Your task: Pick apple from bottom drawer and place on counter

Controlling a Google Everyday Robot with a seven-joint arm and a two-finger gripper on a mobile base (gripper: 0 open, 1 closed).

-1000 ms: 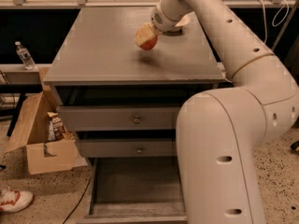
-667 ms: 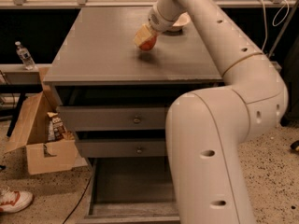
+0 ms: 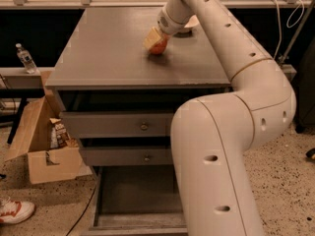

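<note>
— Apple (image 3: 160,47) and jaws: how are they placed?
— The apple is between them, in the upper centre of the frame. The gripper (image 3: 155,40) is opening around it from above. A cream finger (image 3: 150,37) is laid across the apple's upper left, so only its red lower right part is shown.
— Is it set down on the counter (image 3: 108,48)?
— It is seen low over the counter's middle part, with a shadow directly beneath. Whether contact is made cannot be told.
— What is hidden?
— The second finger is covered by the apple and the wrist. A bowl (image 3: 191,23) just behind is mostly blocked by the arm (image 3: 231,48), and only a pale rim is seen. The bottom drawer (image 3: 133,191) stands open at lower centre; its right side is covered by the arm and its front edge is cut off by the frame.
— And at the left?
— A box (image 3: 42,146) is seen on the floor, its contents hard to make out. A bottle (image 3: 24,58) is seen near the left edge, and a shoe (image 3: 15,211) is cut off at the lower left corner.
</note>
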